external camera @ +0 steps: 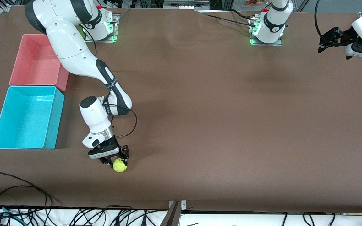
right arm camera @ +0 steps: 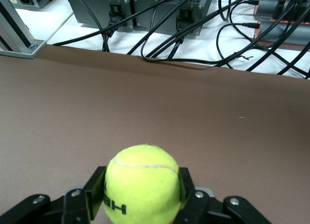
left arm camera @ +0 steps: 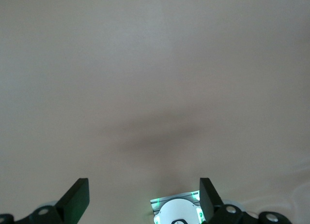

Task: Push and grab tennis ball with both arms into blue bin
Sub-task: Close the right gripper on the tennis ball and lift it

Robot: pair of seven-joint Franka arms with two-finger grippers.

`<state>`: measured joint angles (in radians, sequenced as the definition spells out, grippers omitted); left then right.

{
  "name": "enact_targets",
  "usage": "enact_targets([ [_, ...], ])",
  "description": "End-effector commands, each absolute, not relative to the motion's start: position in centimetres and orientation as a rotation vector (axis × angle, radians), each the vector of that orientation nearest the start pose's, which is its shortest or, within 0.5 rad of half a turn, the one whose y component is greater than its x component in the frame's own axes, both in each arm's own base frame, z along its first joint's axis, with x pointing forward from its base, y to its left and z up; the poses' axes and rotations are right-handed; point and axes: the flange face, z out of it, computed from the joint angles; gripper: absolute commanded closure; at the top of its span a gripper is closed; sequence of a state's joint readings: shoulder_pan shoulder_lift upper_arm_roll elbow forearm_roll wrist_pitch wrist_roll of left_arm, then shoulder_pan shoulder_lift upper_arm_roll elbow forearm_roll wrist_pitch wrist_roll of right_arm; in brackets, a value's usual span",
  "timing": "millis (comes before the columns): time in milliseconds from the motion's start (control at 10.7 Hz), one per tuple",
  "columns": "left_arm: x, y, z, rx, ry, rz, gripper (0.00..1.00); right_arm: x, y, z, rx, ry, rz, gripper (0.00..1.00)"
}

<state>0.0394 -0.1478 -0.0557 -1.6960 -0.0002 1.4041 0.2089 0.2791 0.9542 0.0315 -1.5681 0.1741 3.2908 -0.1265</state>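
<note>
The blue bin (external camera: 27, 117) and pink bin (external camera: 38, 61) sit near the right gripper (external camera: 115, 162), nothing between. It squeezes the tennis ball (external camera: 120, 165) on the table (external camera: 218, 110). The left gripper (external camera: 333, 40) waits wide apart, holding nothing.

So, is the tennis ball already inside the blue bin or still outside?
Outside. The tennis ball sits on the table, clamped in the right gripper, nearer the front camera than the blue bin, which holds nothing.
</note>
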Motion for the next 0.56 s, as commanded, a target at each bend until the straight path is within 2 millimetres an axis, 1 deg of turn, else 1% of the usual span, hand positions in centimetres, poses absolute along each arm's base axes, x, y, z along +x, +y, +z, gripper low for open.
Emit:
enact_targets([
  [0, 49.1, -1.0, 63.8, -3.1, 0.295, 0.231, 0.0, 71.0, 20.4, 17.3, -2.778, -0.365, -1.126, 1.0],
  [187, 49.1, -0.9, 63.9, -3.101, 0.293, 0.228, 0.0, 71.3, 20.0, 17.9, -2.818, -0.396, -1.034, 1.0],
  [374, 49.1, -1.1, 63.9, -3.094, 0.3, 0.224, 0.0, 71.8, 20.0, 20.0, -2.853, -0.414, -0.915, 1.0],
  [467, 49.1, -1.1, 63.9, -3.093, 0.3, 0.224, 0.0, 72.3, 19.7, 21.2, -2.878, -0.447, -0.872, 1.0],
])
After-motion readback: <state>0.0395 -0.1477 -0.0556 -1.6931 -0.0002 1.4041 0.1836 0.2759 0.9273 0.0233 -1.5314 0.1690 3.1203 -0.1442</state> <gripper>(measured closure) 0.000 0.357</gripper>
